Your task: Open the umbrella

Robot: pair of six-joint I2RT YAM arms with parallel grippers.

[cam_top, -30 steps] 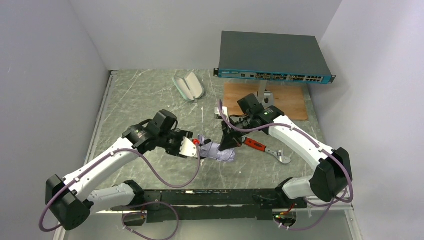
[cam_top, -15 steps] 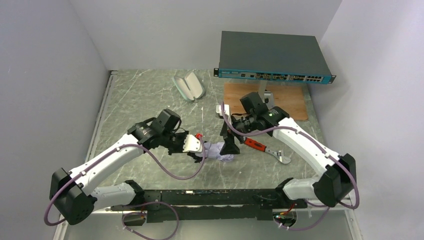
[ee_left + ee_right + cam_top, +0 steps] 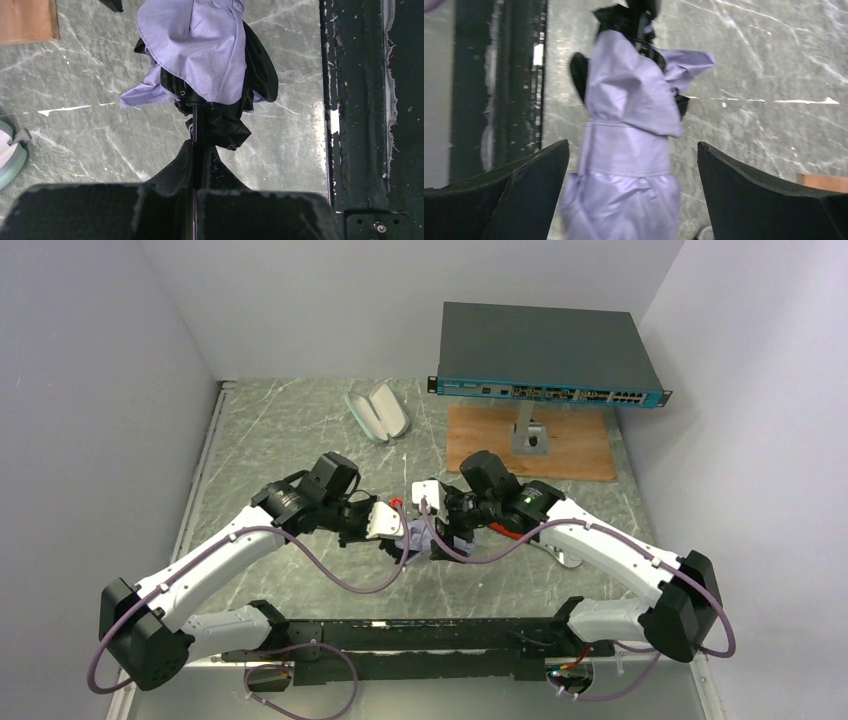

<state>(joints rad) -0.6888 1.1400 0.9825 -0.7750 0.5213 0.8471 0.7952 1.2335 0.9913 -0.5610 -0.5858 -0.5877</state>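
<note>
Top view: both arms reach in to meet at the centre front of the marbled grey-green table (image 3: 280,440), just ahead of the black rail (image 3: 430,635) that carries their bases.

Umbrella (image 3: 420,543): folded, held up between the 2 grippers. The lavender canopy (image 3: 200,45) is crumpled and bunched, with black lining showing at its edges. A fabric band wraps around the bundle in the right wrist view. It is lifted off the table.

Left gripper (image 3: 196,150): fingers (image 3: 172,172) pressed together, pinching the thin black shaft (image 3: 195,125). The shaft runs straight out from between the tips into the canopy.

Right gripper (image 3: 631,150): fingers (image 3: 531,170) spread wide, 1 on each side of the lavender bundle. There is a clear gap on both sides and no contact with the fabric.

Other items, top view:
- A mint-green clamshell case (image 3: 377,412) lies at the back left of the table, well apart from the arms.
- A network switch (image 3: 545,355) sits raised on a stand over a wooden board (image 3: 575,445) at the back right.
</note>
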